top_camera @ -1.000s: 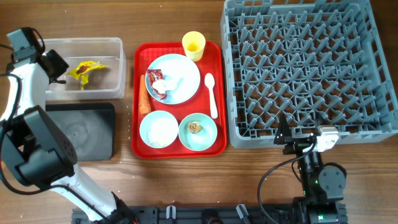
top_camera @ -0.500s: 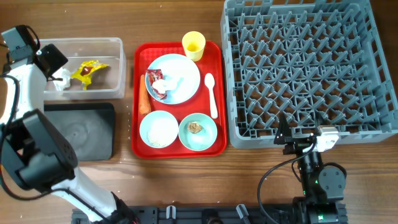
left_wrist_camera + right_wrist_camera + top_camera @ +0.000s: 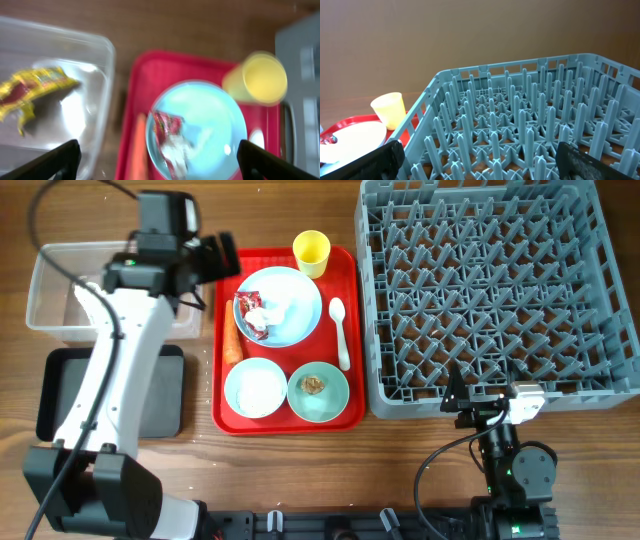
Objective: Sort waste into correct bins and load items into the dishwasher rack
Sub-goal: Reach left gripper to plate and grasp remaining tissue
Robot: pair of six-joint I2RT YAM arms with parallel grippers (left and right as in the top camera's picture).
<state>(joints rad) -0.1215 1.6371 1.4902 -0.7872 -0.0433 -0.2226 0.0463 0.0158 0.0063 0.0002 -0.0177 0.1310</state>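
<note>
Yellow wrapper [image 3: 30,92] has been dropped into the clear tub [image 3: 50,280]. Left gripper [image 3: 225,258] has been opened wide, is empty, and has been swung from the tub to the red tray's [image 3: 350,280] top-left edge. Two waste items are judged sorted. The next pick is likely the red wrapper [image 3: 162,122], seen crumpled beside a white tissue [image 3: 175,147] on the blue plate [image 3: 210,115]. Right gripper [image 3: 458,395] is parked wide open, empty, at the rack's [image 3: 500,280] front edge.

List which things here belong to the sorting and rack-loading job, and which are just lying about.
Belong to the job: yellow cup, plate, rice bowl, bowl with brown lump, spoon, carrot, red wrapper, tissue wad, yellow wrapper, clear tub, black tray, rack.

Just lying about: red serving tray, wooden table, cables.
</note>
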